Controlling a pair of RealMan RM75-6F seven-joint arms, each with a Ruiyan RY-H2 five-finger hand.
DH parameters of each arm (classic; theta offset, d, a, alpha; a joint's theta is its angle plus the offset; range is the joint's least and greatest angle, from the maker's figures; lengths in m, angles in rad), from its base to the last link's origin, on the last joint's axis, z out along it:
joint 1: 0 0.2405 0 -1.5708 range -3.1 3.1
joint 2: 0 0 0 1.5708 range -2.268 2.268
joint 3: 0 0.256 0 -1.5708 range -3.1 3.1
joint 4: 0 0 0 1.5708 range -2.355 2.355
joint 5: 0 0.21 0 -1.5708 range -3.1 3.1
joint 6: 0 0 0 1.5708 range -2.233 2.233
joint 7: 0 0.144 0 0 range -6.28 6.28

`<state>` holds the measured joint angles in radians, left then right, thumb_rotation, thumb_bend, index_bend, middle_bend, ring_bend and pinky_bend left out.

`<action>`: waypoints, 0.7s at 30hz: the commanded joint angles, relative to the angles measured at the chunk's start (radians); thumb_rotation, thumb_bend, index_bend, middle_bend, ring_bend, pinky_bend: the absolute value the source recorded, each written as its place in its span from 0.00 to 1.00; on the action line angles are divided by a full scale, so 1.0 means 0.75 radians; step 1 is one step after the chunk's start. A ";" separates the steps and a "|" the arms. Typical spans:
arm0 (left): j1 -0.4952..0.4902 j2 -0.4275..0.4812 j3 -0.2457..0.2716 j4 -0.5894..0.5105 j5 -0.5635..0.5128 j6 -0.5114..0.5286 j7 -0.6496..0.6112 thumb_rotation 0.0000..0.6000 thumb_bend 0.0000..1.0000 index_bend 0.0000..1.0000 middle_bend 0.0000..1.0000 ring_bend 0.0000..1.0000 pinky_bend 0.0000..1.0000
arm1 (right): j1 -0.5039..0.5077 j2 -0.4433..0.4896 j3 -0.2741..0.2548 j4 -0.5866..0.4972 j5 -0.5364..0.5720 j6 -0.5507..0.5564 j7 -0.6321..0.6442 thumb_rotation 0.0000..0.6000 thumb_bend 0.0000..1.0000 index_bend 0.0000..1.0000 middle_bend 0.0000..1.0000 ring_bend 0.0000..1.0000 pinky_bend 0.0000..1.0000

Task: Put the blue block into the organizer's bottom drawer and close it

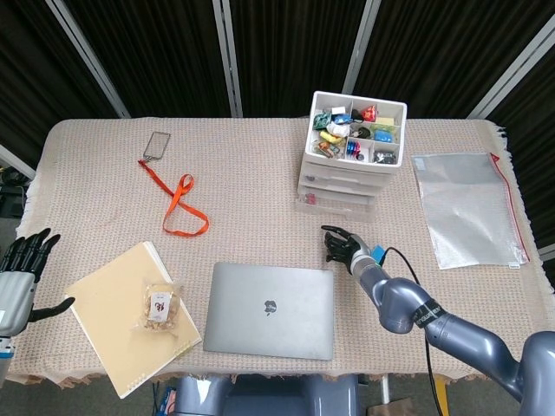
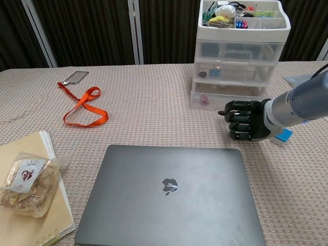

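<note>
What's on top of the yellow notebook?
A clear snack bag with a red-and-white label lies on the yellow notebook. The bag hides the cover beneath it; the snack itself is too small to identify.

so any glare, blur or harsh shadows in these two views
Head view: even, soft light, all sharp; only a mild sheen on the plastic pouch and laptop. Chest view: also sharp, faint reflections on the clear organizer drawers, a soft shadow under the right hand, and the backdrop is very dark.

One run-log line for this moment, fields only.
bottom drawer: pulled out slightly | right hand: fingers curled, empty, before drawer | blue block: on table | left hand: open, idle
</note>
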<state>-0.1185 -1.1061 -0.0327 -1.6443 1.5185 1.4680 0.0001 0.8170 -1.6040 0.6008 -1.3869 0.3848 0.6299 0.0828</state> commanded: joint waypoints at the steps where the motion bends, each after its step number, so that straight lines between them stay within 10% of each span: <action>1: 0.001 -0.002 -0.001 0.003 0.001 0.005 -0.001 1.00 0.15 0.06 0.00 0.00 0.00 | -0.038 0.050 -0.005 -0.129 -0.132 0.042 0.000 1.00 0.41 0.30 0.77 0.78 0.72; 12: 0.009 -0.007 0.000 0.012 0.015 0.026 -0.002 1.00 0.15 0.06 0.00 0.00 0.00 | -0.169 0.230 -0.057 -0.503 -0.570 0.273 -0.029 1.00 0.29 0.25 0.64 0.67 0.64; 21: 0.018 -0.017 -0.001 0.014 0.023 0.049 0.006 1.00 0.15 0.07 0.00 0.00 0.00 | -0.114 0.255 -0.325 -0.507 -0.945 0.581 -0.400 1.00 0.28 0.12 0.68 0.72 0.64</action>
<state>-0.1057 -1.1181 -0.0332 -1.6346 1.5353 1.5037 0.0037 0.7021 -1.4080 0.4537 -1.7877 -0.2046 0.9356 -0.0792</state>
